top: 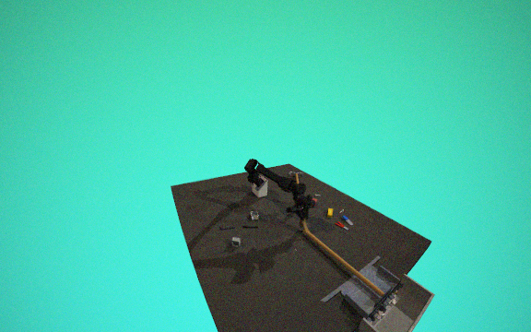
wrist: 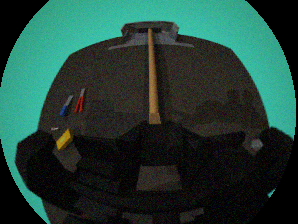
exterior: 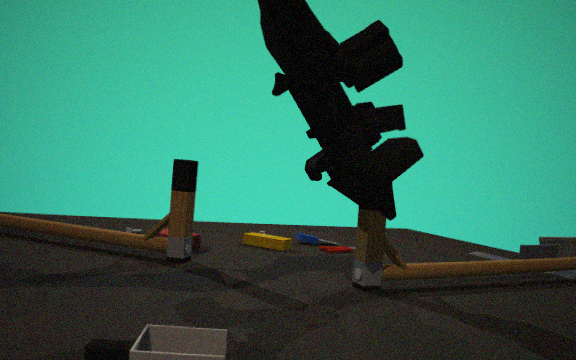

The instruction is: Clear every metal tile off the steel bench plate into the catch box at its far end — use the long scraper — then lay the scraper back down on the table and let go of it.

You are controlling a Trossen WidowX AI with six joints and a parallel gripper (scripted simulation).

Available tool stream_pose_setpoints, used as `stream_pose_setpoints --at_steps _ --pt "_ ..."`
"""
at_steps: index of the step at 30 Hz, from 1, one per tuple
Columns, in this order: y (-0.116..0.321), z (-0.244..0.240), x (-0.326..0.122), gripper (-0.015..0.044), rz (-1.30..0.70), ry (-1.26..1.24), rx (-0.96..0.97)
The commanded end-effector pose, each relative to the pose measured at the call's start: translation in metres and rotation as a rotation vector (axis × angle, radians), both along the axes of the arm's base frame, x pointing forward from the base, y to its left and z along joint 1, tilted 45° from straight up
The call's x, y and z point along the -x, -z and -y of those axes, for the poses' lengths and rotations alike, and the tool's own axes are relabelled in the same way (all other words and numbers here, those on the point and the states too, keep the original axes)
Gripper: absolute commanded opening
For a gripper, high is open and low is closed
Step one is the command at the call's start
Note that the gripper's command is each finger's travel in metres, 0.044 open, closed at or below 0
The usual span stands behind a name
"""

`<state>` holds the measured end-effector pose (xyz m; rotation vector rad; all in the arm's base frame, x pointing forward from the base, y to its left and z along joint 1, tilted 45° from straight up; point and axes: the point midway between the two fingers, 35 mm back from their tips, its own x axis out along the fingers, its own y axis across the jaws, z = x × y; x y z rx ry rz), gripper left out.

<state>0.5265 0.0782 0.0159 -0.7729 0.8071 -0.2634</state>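
Evidently the sweep was well along, for the long scraper (top: pixel 335 254) (exterior: pixel 478 265) (wrist: pixel 152 75) lay stretched from the arm over the steel bench plate (top: pixel 366 282), its dark blade standing crosswise near the plate's far end. The gripper (top: pixel 300 213) (exterior: pixel 377 212) (wrist: pixel 156 123) was closed on the scraper's upright wooden grip, clenched around its upper part. That post rose from the near end of the shaft, presumably so that the fingers could drive the tool from above while the shaft stayed low and reached where the arm itself might not.

The metal tiles (top: pixel 387 302) showed as a pale, jumbled row along the blade, at the edge where the plate met the catch box (top: pixel 424 305). The box adjoined that end, likely so that a straight push would tip them in. Whether any had already dropped could not be told; the picture was too coarse. The plate's raised sides seemed meant to keep the tiles from straying sideways, and its splayed strips at the near end perhaps served to guide the blade in.

A yellow block (top: pixel 330 212) (exterior: pixel 266 241) (wrist: pixel 64 139) lay aside from the shaft, out of the stroke's way. A little more push appeared to be called for; stopping short could leave tiles on the lip. Laying the scraper down and letting go remained to be done.
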Motion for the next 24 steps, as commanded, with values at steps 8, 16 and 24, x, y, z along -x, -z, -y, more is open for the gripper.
stream_pose_setpoints --at_steps 8,16,24 --pt "-0.001 0.000 0.000 0.0000 0.003 -0.001 0.000" --pt "-0.001 -0.001 0.003 0.0000 0.004 -0.003 -0.001" --pt "-0.002 -0.002 0.011 0.0000 0.004 -0.003 -0.002"
